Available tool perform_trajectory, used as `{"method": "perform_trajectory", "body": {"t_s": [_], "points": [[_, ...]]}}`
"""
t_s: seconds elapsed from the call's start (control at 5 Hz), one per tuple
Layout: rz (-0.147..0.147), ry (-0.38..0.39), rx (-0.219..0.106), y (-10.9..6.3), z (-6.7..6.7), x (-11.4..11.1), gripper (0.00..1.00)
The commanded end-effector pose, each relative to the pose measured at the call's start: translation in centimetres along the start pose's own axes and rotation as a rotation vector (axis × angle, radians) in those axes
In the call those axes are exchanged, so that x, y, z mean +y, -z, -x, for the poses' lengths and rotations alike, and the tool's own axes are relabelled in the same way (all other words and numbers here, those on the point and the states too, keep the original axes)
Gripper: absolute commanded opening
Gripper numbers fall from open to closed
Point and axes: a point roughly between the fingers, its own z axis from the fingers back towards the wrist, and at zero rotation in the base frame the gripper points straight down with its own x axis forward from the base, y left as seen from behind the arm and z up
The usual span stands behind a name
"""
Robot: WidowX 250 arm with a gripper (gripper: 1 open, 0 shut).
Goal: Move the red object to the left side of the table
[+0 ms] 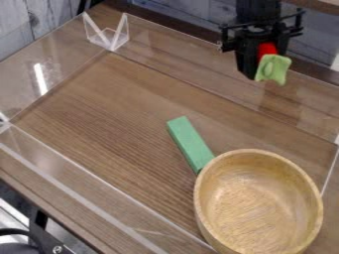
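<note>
Claw: I have my claw (260, 50) pinched on the red object (265, 53), holding it above the counter (113, 111).
Red object: it sits between my fingertips, red at the claw and light green at the end facing the bowl side of the view.
Green block: I see the flat block (189, 143) lying on the counter, toward my camera from the claw and to its left in the view.
Bowl: the wooden bowl (257, 222) rests nearest my camera, well apart from the claw, with the green block just beside its rim.
Clear piece: a transparent angular piece (107, 33) stands well to the claw's left in my view, near the counter's far edge.
Arm: my black arm (261, 12) reaches in from the top of the view.
</note>
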Motion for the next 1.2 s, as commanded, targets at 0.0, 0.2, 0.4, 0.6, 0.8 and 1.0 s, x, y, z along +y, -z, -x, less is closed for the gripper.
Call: {"method": "perform_trajectory", "body": {"t_s": [0.0, 0.2, 0.4, 0.6, 0.8, 1.0], "points": [[0.082, -0.061, -0.043, -2.7, 0.8, 0.4, 0.0], [0.09, -0.12, -0.049, -2.4, 1.7, 0.6, 0.0], [0.093, -0.144, -0.058, -2.0, 2.5, 0.8, 0.0], [0.094, -0.137, -0.067, -1.7, 2.8, 0.9, 0.0], [0.094, -0.122, -0.076, -1.4, 3.1, 1.0, 0.0], [0.098, -0.108, -0.085, -1.4, 3.0, 1.2, 0.0]]}}
